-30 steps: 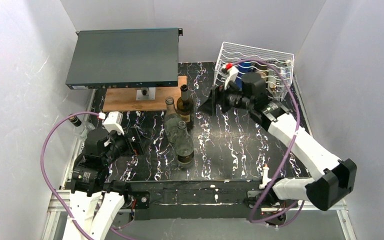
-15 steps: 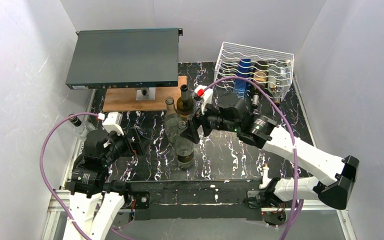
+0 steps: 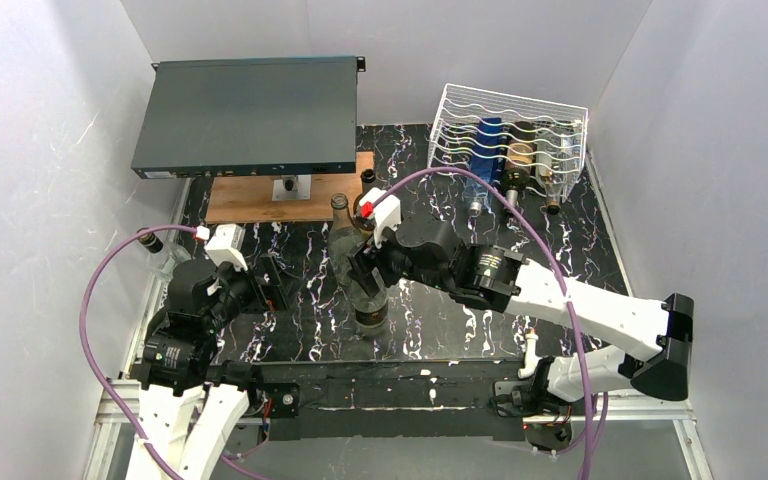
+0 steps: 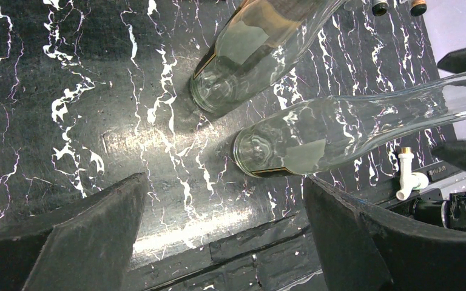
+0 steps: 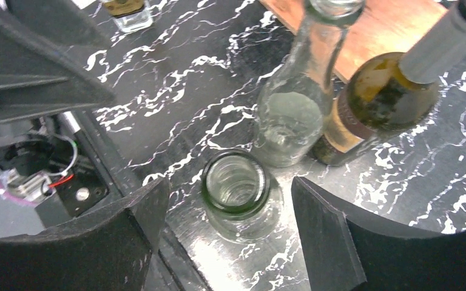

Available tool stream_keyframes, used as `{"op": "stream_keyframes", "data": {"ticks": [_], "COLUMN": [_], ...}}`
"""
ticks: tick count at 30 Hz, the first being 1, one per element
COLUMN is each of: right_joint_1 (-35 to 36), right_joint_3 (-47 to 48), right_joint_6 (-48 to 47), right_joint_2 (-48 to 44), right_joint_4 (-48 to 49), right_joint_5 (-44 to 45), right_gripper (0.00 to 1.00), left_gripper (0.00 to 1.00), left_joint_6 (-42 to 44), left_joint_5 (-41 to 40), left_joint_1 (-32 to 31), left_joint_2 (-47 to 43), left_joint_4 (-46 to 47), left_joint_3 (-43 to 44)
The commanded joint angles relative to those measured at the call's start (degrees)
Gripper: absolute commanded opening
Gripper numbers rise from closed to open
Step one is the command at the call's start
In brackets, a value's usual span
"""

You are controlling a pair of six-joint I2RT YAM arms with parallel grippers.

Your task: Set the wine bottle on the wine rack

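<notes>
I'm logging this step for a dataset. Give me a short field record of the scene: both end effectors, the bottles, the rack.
right end effector: open, mouth of the nearest clear bottle between its fingers, no grip yet
left end effector: open, above the table, holding nothing
other standing bottles: second clear bottle, dark bottle
wine rack: back right, loaded bottles lying in it

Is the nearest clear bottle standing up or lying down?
Standing up. The bottle has its base on the table, open mouth pointing up.
</notes>
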Motion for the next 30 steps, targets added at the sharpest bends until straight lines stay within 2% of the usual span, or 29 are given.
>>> {"op": "stream_keyframes", "data": {"ticks": [1,5,14,21,24,28,30], "right_joint_1": [0.3,0.3,0.3,0.2,-0.1,-2.0,-3.7], "right_joint_3": [2.6,2.1,1.9,0.9,0.7,1.9,2.4], "right_joint_6": [0.0,0.6,1.0,1.2,2.6,2.6,2.7], "right_joint_2": [0.8,1.8,4.2,3.4,2.8,2.4,1.9], "right_joint_4": [1.5,2.7,3.2,4.0,3.5,1.1,-0.7], "right_joint_5": [8.2,8.4,9.4,12.6,16.3,17.0,17.7], "right_gripper": [0.81,0.80,0.68,0.46,0.26,0.02,0.01], "left_gripper": [0.99,0.99,0.99,0.99,0.99,0.99,0.99], "left_joint_6": [0.4,0.4,0.4,0.4,0.4,0.4,0.4], "left_joint_5": [0.4,0.3,0.2,0.3,0.3,0.3,0.3], "left_joint_1": [0.0,0.1,0.0,0.1,0.1,0.1,0.1], "left_joint_2": [0.0,-0.2,-0.2,-0.1,-0.1,0.1,0.0], "left_joint_4": [0.6,0.6,0.5,0.6,0.6,0.6,0.6], "left_joint_3": [-0.2,-0.2,-0.2,-0.2,-0.3,-0.3,-0.2]}}
